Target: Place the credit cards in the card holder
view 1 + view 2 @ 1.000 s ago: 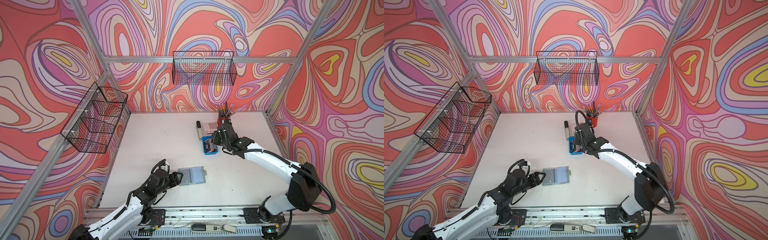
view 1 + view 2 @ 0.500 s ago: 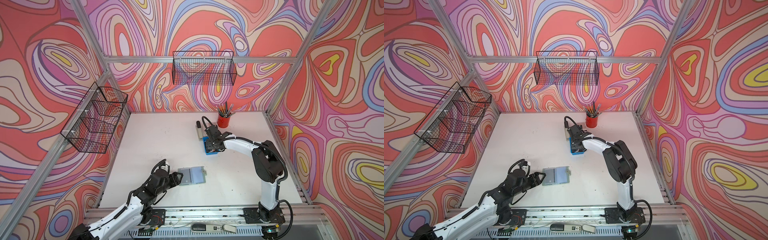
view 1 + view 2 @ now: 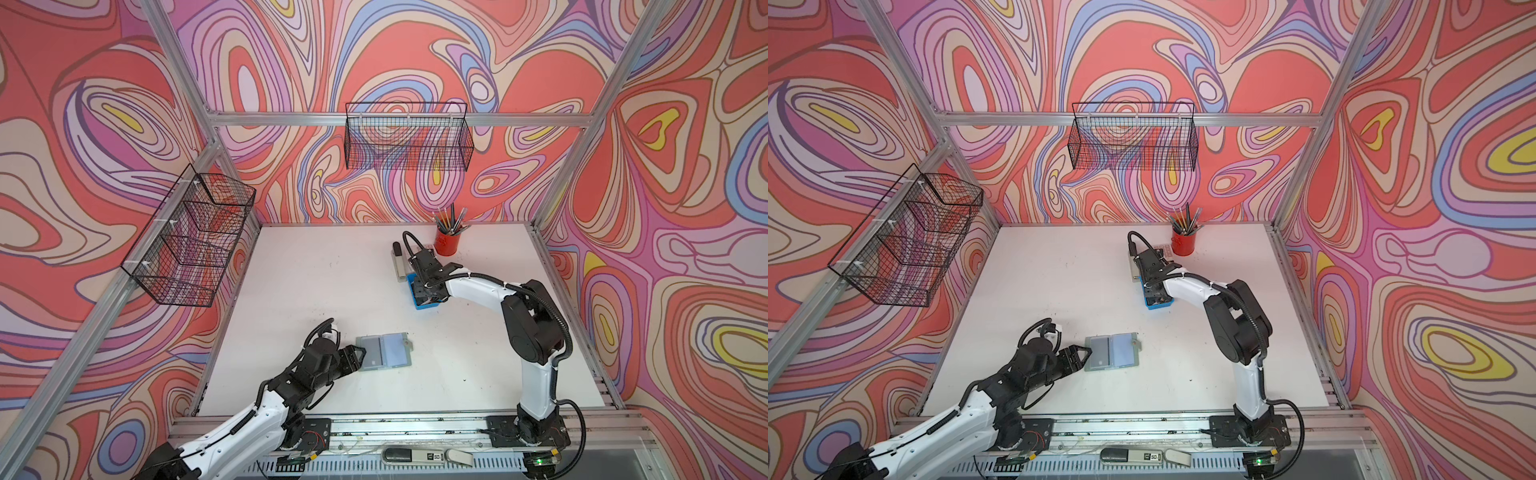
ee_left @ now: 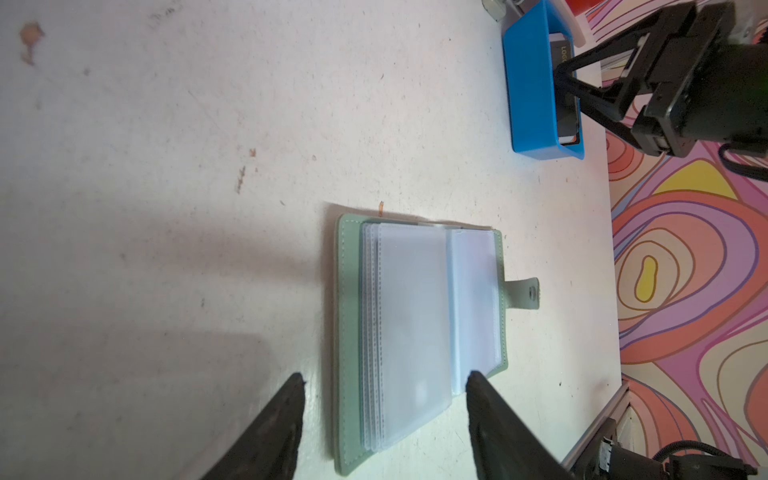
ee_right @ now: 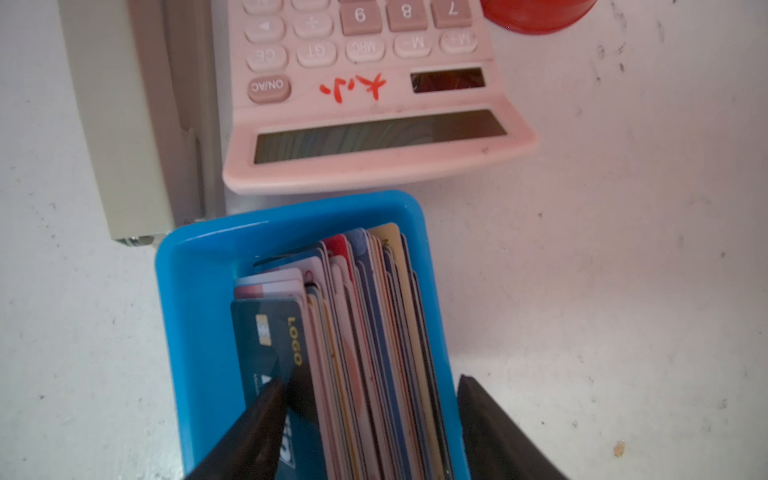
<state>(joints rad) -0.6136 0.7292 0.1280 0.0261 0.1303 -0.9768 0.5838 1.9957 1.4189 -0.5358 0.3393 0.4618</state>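
Top views: card holder (image 3: 384, 352) lies open and flat on the desk (image 3: 332, 282), near the front, sleeves (image 3: 392, 351) up. left tool (image 3: 362, 360) is at its left edge, jaws wide, nothing in them. right tool (image 3: 427, 293) is down in the blue tray (image 3: 430, 306) toward the back, near the red pencil cup (image 3: 448, 245). Tray and holder are well apart. Both top views agree, and no card is out on the desk. Left wrist: the jaws stand to either side of the holder's near end, one tip over a corner of the clear sleeves. Can't tell if it presses down. Every sleeve I can see looks empty. Right wrist: credit cards (image 5: 365, 332) stand on edge, packed as one stack in the tray, just in front of the calculator (image 5: 365, 124). The right tool's jaws are apart and straddle the stack. One tip is inside against the face of the dark blue card (image 5: 270, 340), the other is at the tray's far wall, inside or outside I can't tell. No single card is pinched or lifted. My read: zero cards transferred, first pick only being lined up. All left to do: isolate one card, carry it across, slide it into a sleeve, repeat.
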